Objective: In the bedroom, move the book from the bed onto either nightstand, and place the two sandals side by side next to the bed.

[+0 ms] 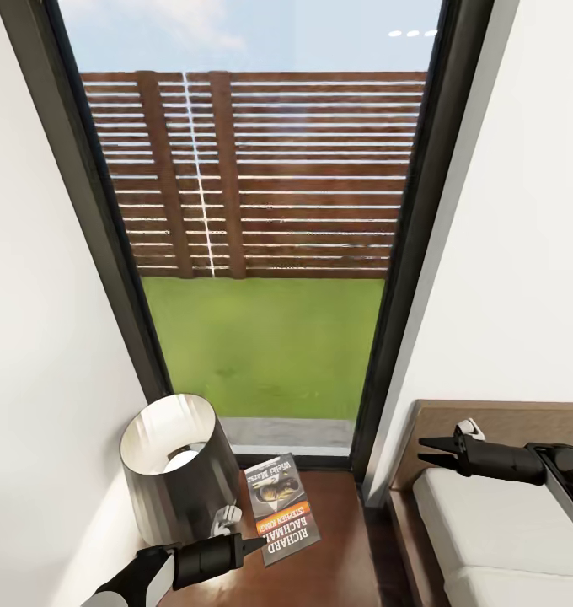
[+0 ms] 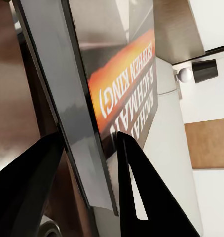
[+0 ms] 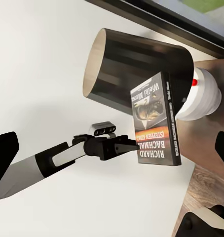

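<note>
Left tool (image 1: 251, 542) clamped edge of thin dark-grey paperback book with orange band (image 1: 282, 508), held just above glossy reddish-brown nightstand (image 1: 337, 548) beside dark cylindrical lamp (image 1: 175, 466), judged ready for set-down; right tool (image 1: 430, 451) hung empty, fingers wide open, over white-mattressed bed (image 1: 489, 523), kept clear

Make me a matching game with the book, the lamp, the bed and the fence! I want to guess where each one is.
Things:
1. book
2. lamp
3. bed
4. fence

Places:
A. outside the window, behind the grass
B. pinched by the left gripper above the nightstand
C. under the right gripper
D. on the nightstand, against the wall

Pairs: 1-B, 2-D, 3-C, 4-A
</note>
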Motion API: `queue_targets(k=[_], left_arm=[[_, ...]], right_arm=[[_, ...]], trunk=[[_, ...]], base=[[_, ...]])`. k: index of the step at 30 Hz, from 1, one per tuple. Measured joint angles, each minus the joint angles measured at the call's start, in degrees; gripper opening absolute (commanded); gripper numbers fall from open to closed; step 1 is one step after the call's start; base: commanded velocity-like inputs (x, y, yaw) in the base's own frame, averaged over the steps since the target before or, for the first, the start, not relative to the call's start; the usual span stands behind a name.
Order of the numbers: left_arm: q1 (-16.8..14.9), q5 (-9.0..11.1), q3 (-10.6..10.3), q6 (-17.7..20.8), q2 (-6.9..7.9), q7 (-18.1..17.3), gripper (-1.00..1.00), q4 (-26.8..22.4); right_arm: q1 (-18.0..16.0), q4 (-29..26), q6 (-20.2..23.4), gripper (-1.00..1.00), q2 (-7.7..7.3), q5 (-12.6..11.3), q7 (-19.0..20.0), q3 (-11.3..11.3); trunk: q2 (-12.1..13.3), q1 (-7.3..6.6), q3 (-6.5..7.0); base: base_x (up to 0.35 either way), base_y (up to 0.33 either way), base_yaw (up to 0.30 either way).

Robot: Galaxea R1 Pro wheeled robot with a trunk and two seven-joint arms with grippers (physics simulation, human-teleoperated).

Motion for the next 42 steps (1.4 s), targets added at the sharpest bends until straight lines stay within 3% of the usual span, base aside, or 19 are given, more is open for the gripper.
queue_targets(k=[28, 42], left_arm=[[0.0, -0.01, -0.09, 0.09, 0.01, 0.06, -1.0, 0.02], [-0.01, 0.07, -0.01, 0.27, 0.69, 2.0, -1.0, 0.25]], right_arm=[[0.0, 0.0, 0.02, 1.0, -0.02, 0.0, 0.0, 0.0], [0.0, 0.0, 0.05, 1.0, -0.09, 0.0, 0.0, 0.0]], trunk=[[-11.25, 6.16, -5.04], [-16.88, 9.24, -7.56]], base=[[0.0, 0.0, 0.0], [0.0, 0.0, 0.0]])
